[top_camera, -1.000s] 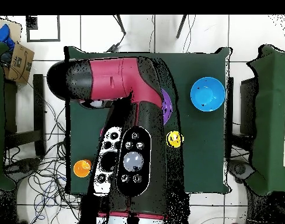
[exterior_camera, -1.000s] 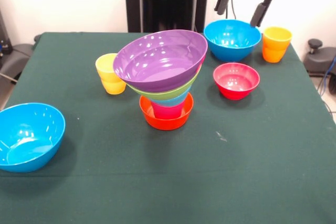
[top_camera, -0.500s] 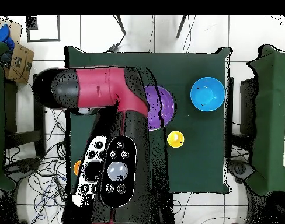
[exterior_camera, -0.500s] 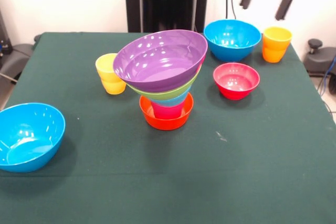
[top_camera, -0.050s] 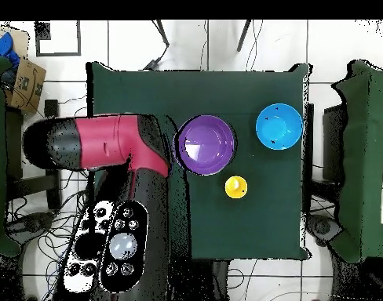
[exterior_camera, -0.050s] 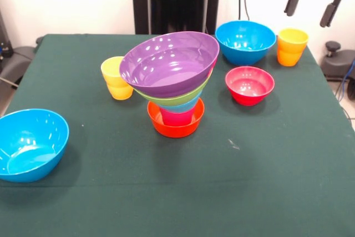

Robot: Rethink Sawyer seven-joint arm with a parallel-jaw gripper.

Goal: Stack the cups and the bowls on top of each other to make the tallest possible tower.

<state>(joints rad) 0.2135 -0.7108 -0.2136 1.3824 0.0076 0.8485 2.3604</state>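
Observation:
The tower (exterior_camera, -0.050s: pixel 173 81) stands mid-table: an orange bowl (exterior_camera, -0.050s: pixel 175 127) at the base holds a red-pink cup (exterior_camera, -0.050s: pixel 177 118), with light blue and lime green bowls above and a tilted purple bowl (exterior_camera, -0.050s: pixel 166 62) on top. A yellow cup (exterior_camera, -0.050s: pixel 116 77) stands to its left. A red bowl (exterior_camera, -0.050s: pixel 249 84), a blue bowl (exterior_camera, -0.050s: pixel 245 41) and an orange cup (exterior_camera, -0.050s: pixel 292 46) sit at the right. Another blue bowl (exterior_camera, -0.050s: pixel 30 142) lies near left. My gripper (exterior_camera, -0.050s: pixel 310 6) hangs open and empty above and just right of the orange cup. From overhead the purple bowl (top_camera, -0.050s: pixel 204 146), a blue bowl (top_camera, -0.050s: pixel 279 127) and the yellow cup (top_camera, -0.050s: pixel 235 187) show.
The green-clothed table (exterior_camera, -0.050s: pixel 266 181) ends close behind the orange cup and to its right. In the overhead view the red arm (top_camera, -0.050s: pixel 108 145) covers the table's left part and hides the gripper. A cardboard box (top_camera, -0.050s: pixel 23 82) sits off the table.
The gripper has travelled right in the front view, from above the far blue bowl to beyond the orange cup. Overhead, the arm swung left and uncovered the purple bowl.

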